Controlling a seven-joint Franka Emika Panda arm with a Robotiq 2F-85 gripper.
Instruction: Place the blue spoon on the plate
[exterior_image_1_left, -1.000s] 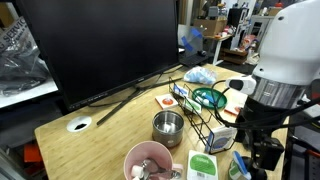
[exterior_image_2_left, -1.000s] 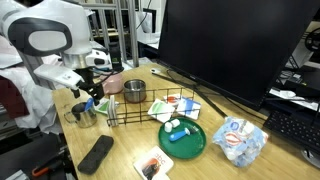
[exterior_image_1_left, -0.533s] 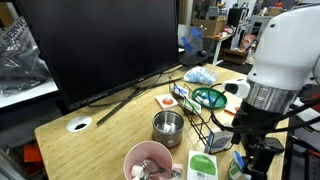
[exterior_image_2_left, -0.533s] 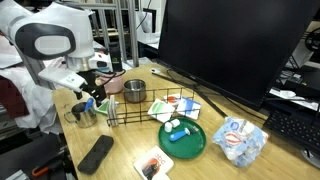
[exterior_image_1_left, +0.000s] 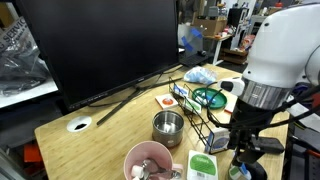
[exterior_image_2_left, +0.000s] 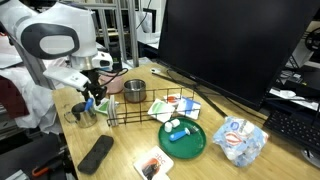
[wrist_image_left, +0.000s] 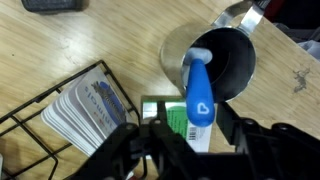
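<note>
The blue spoon (wrist_image_left: 200, 88) stands in a steel cup (wrist_image_left: 232, 60), its handle end with a white heart outline pointing up at the wrist camera. My gripper (wrist_image_left: 190, 125) hangs straight over the cup with one jaw on each side of the handle. The jaws are partly drawn in, with a gap still showing on the left side. In both exterior views the gripper (exterior_image_1_left: 245, 152) (exterior_image_2_left: 93, 98) is low over the cup (exterior_image_2_left: 84, 114) at the table's corner. The teal-green plate (exterior_image_1_left: 209, 97) (exterior_image_2_left: 190, 145) lies beyond the wire rack, with a small blue-and-white item on it.
A black wire rack (exterior_image_2_left: 150, 108) holding cards (wrist_image_left: 90, 105) stands between cup and plate. A green-white box (wrist_image_left: 168, 112) lies by the cup. A steel bowl (exterior_image_1_left: 168, 126), a pink bowl (exterior_image_1_left: 148, 160), a big monitor (exterior_image_1_left: 100, 45) and a black case (exterior_image_2_left: 95, 153) are nearby.
The arm has come down and shifted slightly over the cup, and the jaws have drawn in from wide open towards the spoon's handle.
</note>
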